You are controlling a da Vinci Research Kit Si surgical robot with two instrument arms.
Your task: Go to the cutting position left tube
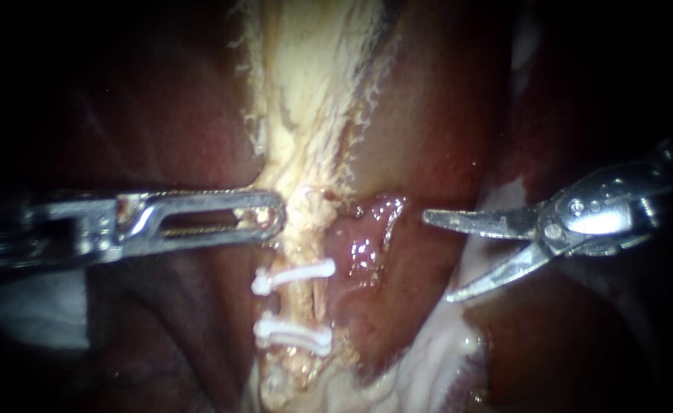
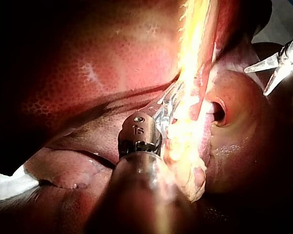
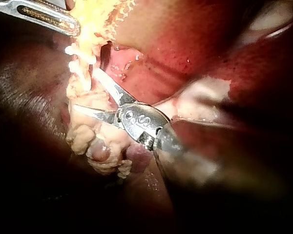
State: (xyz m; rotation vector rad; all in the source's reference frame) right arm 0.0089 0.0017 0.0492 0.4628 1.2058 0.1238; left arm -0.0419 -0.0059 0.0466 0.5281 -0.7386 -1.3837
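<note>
Scissor blades gaping, short of the clipped left tube; holding instrument on it.

The slender steel left instrument [image 1: 277, 216], with long slotted jaws, looks clamped on the edge of the pale yellow, ragged left tube [image 1: 306, 203], just above two white plastic clips [image 1: 294, 277] crossing it. The steel right instrument [image 1: 437, 257] has its curved blades spread wide with nothing between them; it sits apart from the tube, to its right, beyond glistening pink tissue [image 1: 363, 245]; dark red liver [image 1: 160, 138] lies behind. Likely best move: bring the blades in level with the gap between the clips; hold them open until the tube sits fully between them, tips showing past its far edge; steer clear of the clips, the pink tissue and the left jaws; left side should supply steady tension.
</note>
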